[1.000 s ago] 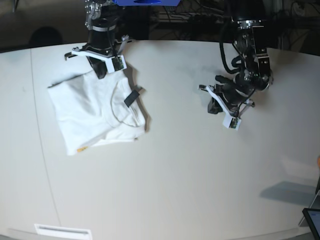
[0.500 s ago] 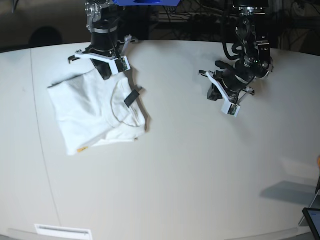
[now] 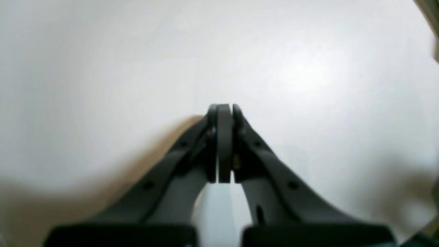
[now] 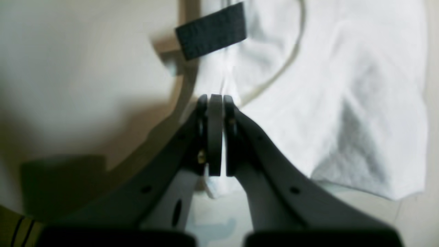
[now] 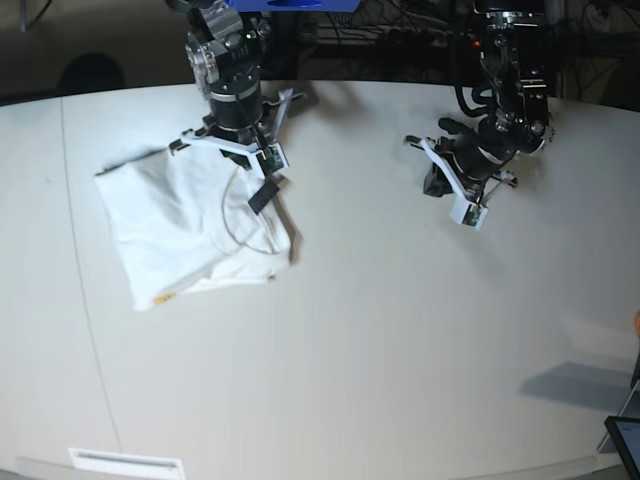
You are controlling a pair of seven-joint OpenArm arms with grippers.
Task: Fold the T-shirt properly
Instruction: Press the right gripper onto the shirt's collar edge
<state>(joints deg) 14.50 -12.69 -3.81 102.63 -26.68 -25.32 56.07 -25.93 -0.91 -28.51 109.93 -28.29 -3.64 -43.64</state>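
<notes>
The T-shirt (image 5: 185, 225) lies folded small on the table (image 5: 400, 330). Both grippers, left gripper (image 3: 223, 111) and right gripper (image 4: 213, 99), are pinched closed, holding nothing. It looks nearly finished.

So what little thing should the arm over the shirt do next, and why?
Probably open the right end effector and lower it onto the T-shirt's neck edge by the black tag. Its jaws are shut with no cloth visibly between them, and that edge still looks rumpled, so the fold seems to need tidying. The left end effector is shut over bare table.
</notes>
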